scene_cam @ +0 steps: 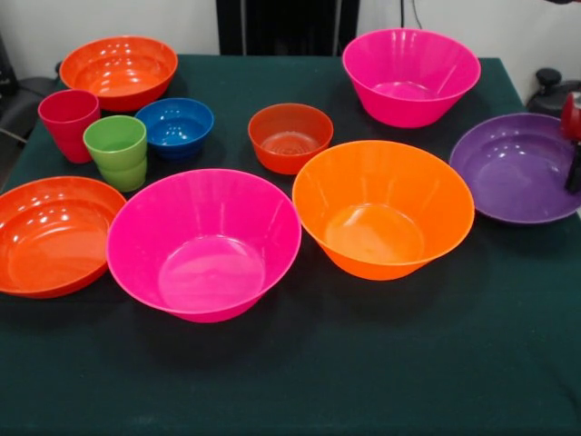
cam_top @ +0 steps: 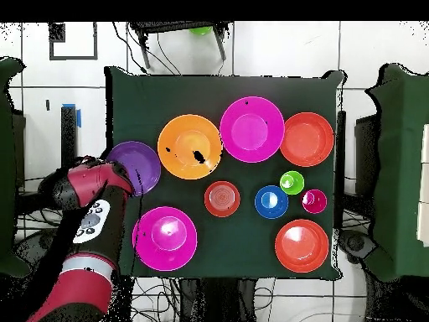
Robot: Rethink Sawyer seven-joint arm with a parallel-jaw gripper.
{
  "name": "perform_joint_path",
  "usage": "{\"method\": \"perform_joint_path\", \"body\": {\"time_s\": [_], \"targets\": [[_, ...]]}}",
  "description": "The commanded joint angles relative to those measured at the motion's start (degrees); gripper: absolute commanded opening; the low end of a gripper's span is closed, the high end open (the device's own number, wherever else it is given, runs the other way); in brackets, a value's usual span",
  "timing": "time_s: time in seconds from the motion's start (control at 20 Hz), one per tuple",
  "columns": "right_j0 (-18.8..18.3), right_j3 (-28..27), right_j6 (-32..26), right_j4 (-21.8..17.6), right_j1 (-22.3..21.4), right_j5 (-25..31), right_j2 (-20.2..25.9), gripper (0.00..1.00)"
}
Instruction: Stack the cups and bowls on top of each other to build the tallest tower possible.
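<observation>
Bowls (scene_cam: 381, 211) and cups (scene_cam: 116, 150) all separate, upright; no tower begun. Gripper (scene_cam: 572, 145) at purple bowl (scene_cam: 517, 168), apparently; jaws' state cannot tell. Next: move the purple bowl.

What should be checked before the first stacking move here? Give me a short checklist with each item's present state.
1. All bowls single and upright, none nested: ok.
2. Tower begun: not ok, nothing stacked.
3. Large pink bowl free to lift: ok.
4. Red cup and green cup standing upright: ok.
5. Gripper near the purple bowl, open or shut: cannot tell.
6. Arm off the other bowls: ok.
</observation>
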Motion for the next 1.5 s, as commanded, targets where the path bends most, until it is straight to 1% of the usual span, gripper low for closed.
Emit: {"method": "perform_joint_path", "body": {"time_s": [0.05,0.2,0.4,0.55,0.65,0.7,0.75,0.95,1.1,1.2,1.5], "targets": [[-1.9,4.2,2.3,-0.3,0.3,3.5,10.7,0.00],[-2.7,4.7,2.0,-0.9,-0.3,1.5,12.0,0.00],[-3.0,4.1,2.2,-1.9,-0.3,-1.8,12.2,0.00],[-2.3,3.3,3.4,-3.0,-0.3,-7.0,10.9,0.00],[-1.4,2.6,4.0,-3.5,-0.7,-9.3,9.4,0.00],[-0.9,2.2,4.1,-3.6,-0.8,-9.6,8.4,0.00],[-0.9,2.1,4.2,-3.7,-1.2,-10.8,8.4,0.00],[-1.5,2.8,4.0,-3.2,-2.7,-11.0,9.6,0.00],[-2.6,2.4,3.2,-2.5,-3.4,-9.6,11.0,0.00],[-4.0,2.5,2.4,-2.2,-4.3,-8.2,12.9,0.00],[-7.6,0.9,-0.4,-2.4,-5.5,-4.3,16.0,0.00]]}}
